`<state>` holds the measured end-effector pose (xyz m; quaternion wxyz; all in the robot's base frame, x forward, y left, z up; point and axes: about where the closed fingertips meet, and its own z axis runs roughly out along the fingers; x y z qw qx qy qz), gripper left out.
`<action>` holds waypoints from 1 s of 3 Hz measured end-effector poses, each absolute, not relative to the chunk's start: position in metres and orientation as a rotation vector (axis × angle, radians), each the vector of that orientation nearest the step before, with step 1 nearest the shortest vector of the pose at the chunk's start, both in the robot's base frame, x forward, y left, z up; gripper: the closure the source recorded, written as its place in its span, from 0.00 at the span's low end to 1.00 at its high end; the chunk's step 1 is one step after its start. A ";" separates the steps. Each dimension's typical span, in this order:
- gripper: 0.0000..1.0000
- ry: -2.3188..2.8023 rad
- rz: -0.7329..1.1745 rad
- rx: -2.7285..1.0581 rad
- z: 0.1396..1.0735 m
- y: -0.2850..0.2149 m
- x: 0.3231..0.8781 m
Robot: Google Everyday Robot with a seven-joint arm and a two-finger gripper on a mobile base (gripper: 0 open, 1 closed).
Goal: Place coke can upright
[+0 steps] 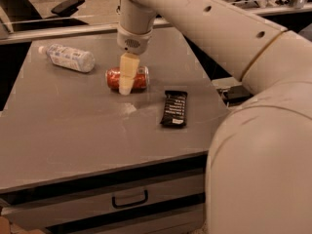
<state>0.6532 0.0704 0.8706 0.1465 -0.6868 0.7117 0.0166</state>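
Note:
The red coke can (139, 78) lies on its side on the grey table (73, 130), left of centre towards the back. My gripper (126, 84) comes down from above right at the can. Its cream-coloured lower part crosses in front of the can's middle and is still well above the table surface. The can's left end (112, 78) and right end show on either side of it.
A clear plastic bottle with a white label (68, 57) lies on its side at the back left. A flat black snack bar wrapper (174, 108) lies to the right of the can. My arm fills the right side of the view. A drawer with a handle (129, 199) is below the table's front edge.

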 end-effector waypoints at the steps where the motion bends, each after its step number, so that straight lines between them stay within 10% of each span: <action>1: 0.00 2.078 0.025 -1.984 0.857 0.085 0.651; 3: 0.15 2.074 -0.001 -2.003 0.849 0.104 0.649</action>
